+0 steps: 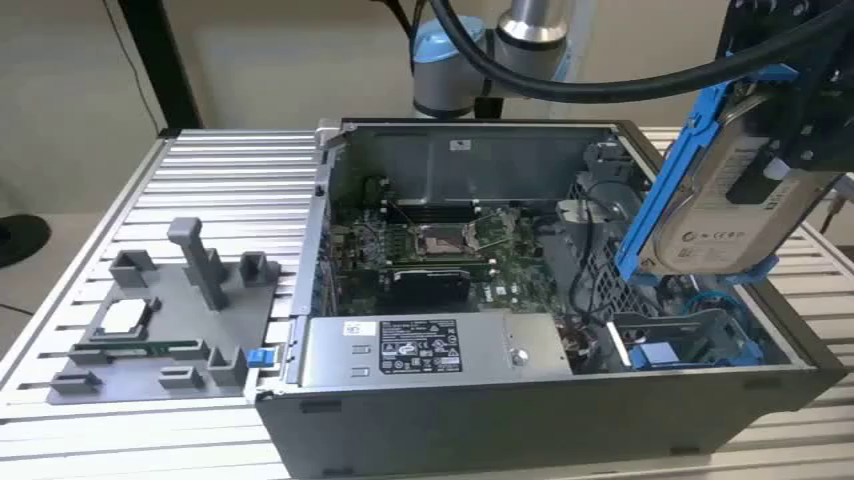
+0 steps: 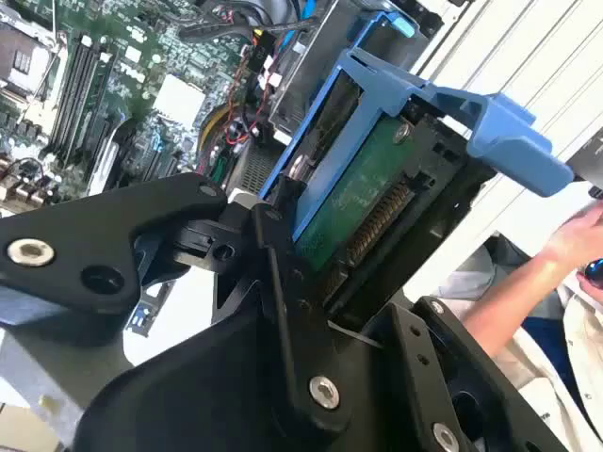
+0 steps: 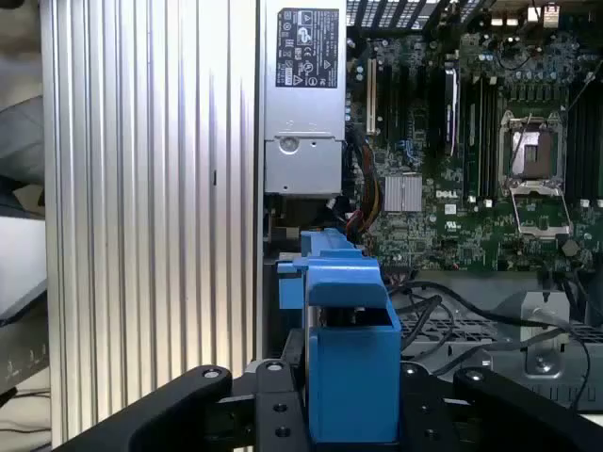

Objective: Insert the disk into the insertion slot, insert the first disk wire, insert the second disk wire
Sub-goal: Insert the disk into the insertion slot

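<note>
Exterior view: gripper (image 1: 785, 165) clamped shut on the disk (image 1: 727, 215), label face out, blue carrier frame all round. Held tilted, near upright, at 2 o'clock of the open computer case (image 1: 534, 420), above the case wall. Clearly apart from the insertion slot (image 1: 667, 350), down at 4 o'clock inside the case with its blue rails showing; disk not yet in it. Contact between the carrier's lower corner and the perforated cage (image 1: 603, 262) behind: hard to tell, probably none.

Motherboard (image 1: 507, 280) at case centre, CPU socket (image 1: 441, 240) uncovered. Power supply (image 1: 427, 350) with black-and-white sticker at 6 o'clock, along the near wall. Grey fixture tray (image 1: 174, 320) at 9 o'clock of the case, on the ribbed aluminium table (image 1: 227, 170). Robot arm (image 1: 454, 60) at 12 o'clock behind the case, thick black cable (image 1: 601, 85) looping across toward the gripper.

Second wrist view: green circuit-board underside of the disk (image 2: 363, 202) pinched between black fingers (image 2: 283, 282), blue carrier handle sticking out past them, motherboard (image 2: 113, 104) beyond. Person's hand (image 2: 582, 235) and forearm past the table edge.

First wrist view: blue carrier end of the disk (image 3: 347, 358) gripped between the black fingers, power supply (image 3: 303, 94) and motherboard (image 3: 471, 141) beyond it, table ribs (image 3: 151, 217) alongside the case.
</note>
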Robot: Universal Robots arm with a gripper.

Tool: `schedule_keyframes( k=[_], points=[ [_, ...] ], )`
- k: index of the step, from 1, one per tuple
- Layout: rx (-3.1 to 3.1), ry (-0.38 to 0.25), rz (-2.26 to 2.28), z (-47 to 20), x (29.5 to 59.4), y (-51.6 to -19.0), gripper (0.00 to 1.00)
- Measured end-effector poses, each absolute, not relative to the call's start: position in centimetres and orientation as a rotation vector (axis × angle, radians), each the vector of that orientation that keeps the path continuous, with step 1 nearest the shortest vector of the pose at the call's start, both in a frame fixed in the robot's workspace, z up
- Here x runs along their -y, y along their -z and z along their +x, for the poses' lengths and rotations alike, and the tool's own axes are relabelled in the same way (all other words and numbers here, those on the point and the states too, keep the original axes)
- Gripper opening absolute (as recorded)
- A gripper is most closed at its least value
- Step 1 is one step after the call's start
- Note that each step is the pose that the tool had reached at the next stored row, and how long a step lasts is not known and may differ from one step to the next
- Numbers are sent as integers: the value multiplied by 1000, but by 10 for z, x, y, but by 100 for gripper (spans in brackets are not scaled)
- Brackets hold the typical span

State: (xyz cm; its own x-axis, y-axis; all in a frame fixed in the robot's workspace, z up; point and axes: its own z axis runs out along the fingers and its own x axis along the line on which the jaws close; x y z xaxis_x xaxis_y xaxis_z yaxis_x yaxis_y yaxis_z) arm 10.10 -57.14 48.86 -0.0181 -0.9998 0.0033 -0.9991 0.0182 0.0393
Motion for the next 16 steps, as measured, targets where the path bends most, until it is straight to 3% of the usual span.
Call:
schedule_keyframes(
  k=[16],
  points=[
    [2220,40,2180,105,571,-483,0]
  ],
)
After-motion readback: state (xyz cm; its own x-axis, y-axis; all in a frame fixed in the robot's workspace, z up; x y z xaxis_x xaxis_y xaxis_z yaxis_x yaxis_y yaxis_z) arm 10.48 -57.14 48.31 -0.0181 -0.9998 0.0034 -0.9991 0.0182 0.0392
